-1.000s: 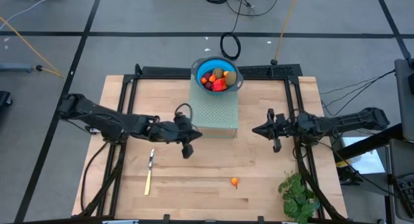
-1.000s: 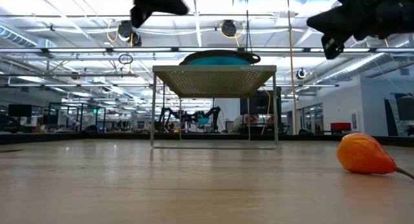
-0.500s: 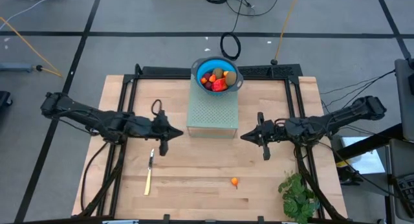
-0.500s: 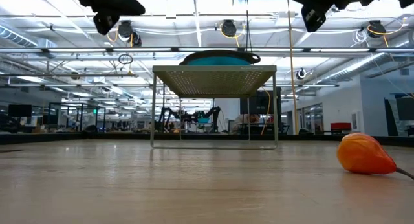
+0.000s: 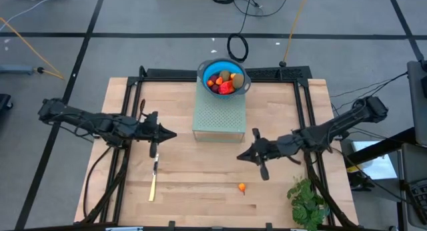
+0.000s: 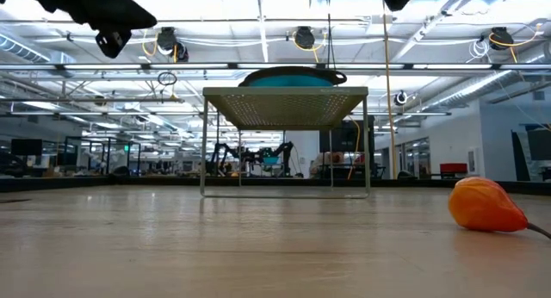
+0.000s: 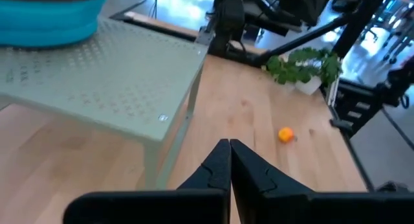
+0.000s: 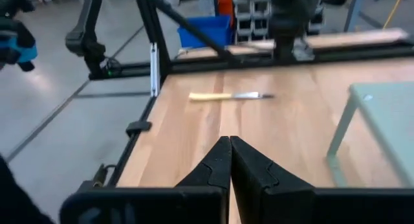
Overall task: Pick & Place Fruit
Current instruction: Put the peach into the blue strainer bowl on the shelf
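Since the earlier frames both arms have pulled away from the pale green perforated metal stand point(image 5: 219, 116): the left gripper point(image 5: 155, 147) has retreated toward the left side of the table, and the right gripper point(image 5: 261, 168) has swung down and inward toward the table's near half. No readable brand, label or writing shows anywhere.

Nearest the front edge, one tiny orange fruit point(image 5: 241, 187) lies alone on the light wooden table point(image 5: 200, 191), touching nothing; in the low view it sits at the right with a thin stem. One leafy green plant point(image 5: 307, 201) stands at the near right corner. One slim yellow-handled knife point(image 5: 153, 179) lies at the near left, just below the left gripper and apart from it.

Mid-table, two dark arms hang above the surface. The left gripper's fingers point(image 7: 217, 169) are pressed together with nothing between them. The right gripper's fingers point(image 8: 218, 164) are also pressed together and hold nothing. The right gripper is near the orange fruit but not touching it.

Farther back, the stand is on the table's far centre, with one blue round bowl point(image 5: 203, 74) on top of its far end. The bowl holds the remaining fruit point(image 5: 224, 82): orange, red and brownish-olive pieces heaped together, roughly six or more; an exact count per kind cannot be told.
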